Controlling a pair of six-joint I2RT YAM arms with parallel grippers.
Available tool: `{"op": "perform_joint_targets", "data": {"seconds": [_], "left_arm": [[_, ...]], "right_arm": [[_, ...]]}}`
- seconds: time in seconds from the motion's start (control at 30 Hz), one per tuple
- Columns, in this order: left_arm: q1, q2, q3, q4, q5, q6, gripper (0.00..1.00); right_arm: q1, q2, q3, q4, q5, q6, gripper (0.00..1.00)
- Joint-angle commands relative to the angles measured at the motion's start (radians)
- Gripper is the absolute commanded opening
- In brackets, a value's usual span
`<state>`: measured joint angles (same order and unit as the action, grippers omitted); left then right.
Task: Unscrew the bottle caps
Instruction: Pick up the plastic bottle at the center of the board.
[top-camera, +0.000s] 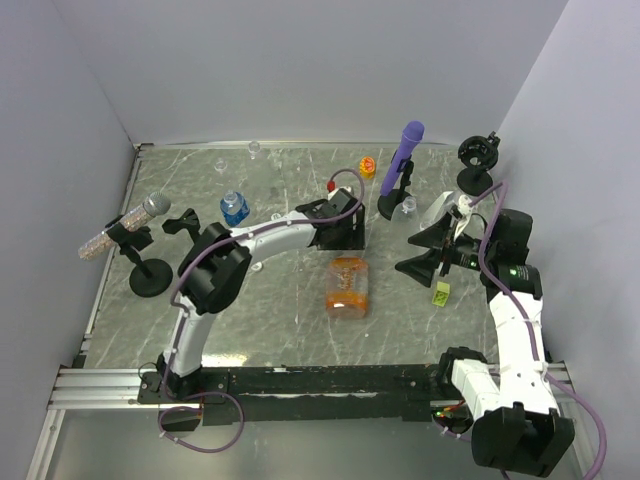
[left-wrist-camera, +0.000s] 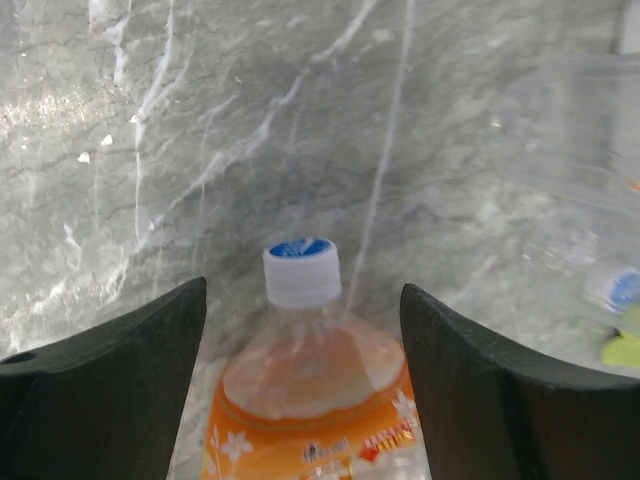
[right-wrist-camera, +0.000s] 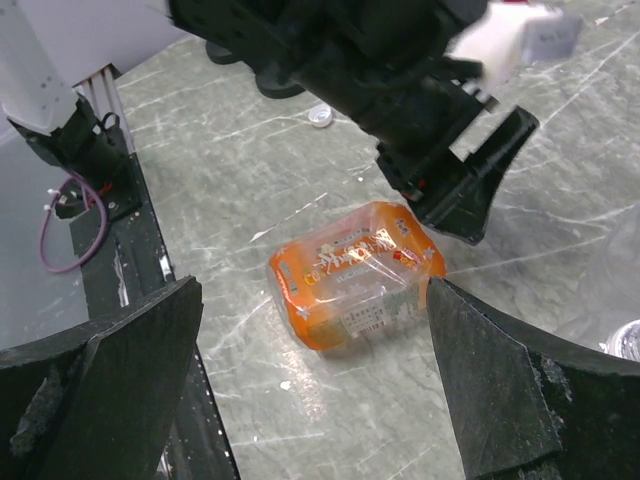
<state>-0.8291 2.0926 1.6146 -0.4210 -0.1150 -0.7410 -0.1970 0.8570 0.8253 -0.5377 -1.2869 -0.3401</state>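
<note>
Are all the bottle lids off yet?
Not yet. A whitish cap already lies loose on the table. The left claw is open on either side of the orange bottle, whose white cap is still on. The blue-label bottle looks capped too.

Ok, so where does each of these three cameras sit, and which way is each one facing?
Top external: fixed above and behind the arms, looking down on the table; both arms show, bases at the bottom.
Left wrist: on the left arm, looking down past the open left hand at the white cap of the orange bottle.
Right wrist: on the right arm, looking past the open right hand at the same bottle, with the left arm over it.
Shared: all three show the orange bottle.
</note>
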Motion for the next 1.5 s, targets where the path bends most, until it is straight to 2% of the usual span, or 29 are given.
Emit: {"op": "perform_joint_targets", "data": {"seconds": [0.0, 0.23, 0.3, 0.4, 0.47, 0.63, 0.83, 0.97, 1.07, 1.3, 1.47], "left_arm": [[-0.007, 0.078, 0.120, -0.096, -0.046, 0.045, 0.71], [-0.007, 0.196, 0.229, -0.183, -0.074, 0.078, 0.67], [-0.005, 0.205, 0.241, -0.205, -0.083, 0.084, 0.61], [-0.007, 0.166, 0.217, -0.207, -0.101, 0.081, 0.43], [-0.005, 0.103, 0.167, -0.152, -0.107, 0.077, 0.31], [-0.007, -0.049, 0.093, -0.091, -0.130, 0.063, 0.20], [-0.005, -0.293, -0.092, 0.095, -0.130, 0.002, 0.17], [-0.027, -0.491, -0.303, 0.359, -0.126, -0.067, 0.14], [-0.057, -0.581, -0.390, 0.413, -0.173, -0.098, 0.14], [-0.148, -0.716, -0.510, 0.530, -0.259, -0.109, 0.13], [-0.205, -0.782, -0.597, 0.606, -0.339, -0.132, 0.13]], "right_arm": [[-0.005, -0.035, 0.005, 0.036, -0.058, 0.001, 0.99], [-0.005, -0.056, -0.002, 0.039, -0.069, 0.006, 0.99], [-0.005, -0.059, -0.003, 0.041, -0.071, 0.007, 0.99], [-0.007, -0.061, -0.002, 0.036, -0.071, 0.003, 0.99], [-0.005, -0.061, -0.003, 0.035, -0.069, 0.003, 0.99], [-0.005, -0.062, -0.008, 0.033, -0.066, -0.005, 0.99], [-0.001, -0.046, -0.015, 0.004, -0.066, -0.054, 0.99], [0.008, -0.013, -0.023, 0.007, -0.069, -0.056, 0.99], [0.027, 0.002, -0.020, -0.017, -0.071, -0.063, 0.99], [0.191, 0.022, 0.023, -0.197, 0.063, -0.186, 0.99], [0.310, 0.001, 0.060, -0.237, 0.172, -0.180, 0.99]]}}
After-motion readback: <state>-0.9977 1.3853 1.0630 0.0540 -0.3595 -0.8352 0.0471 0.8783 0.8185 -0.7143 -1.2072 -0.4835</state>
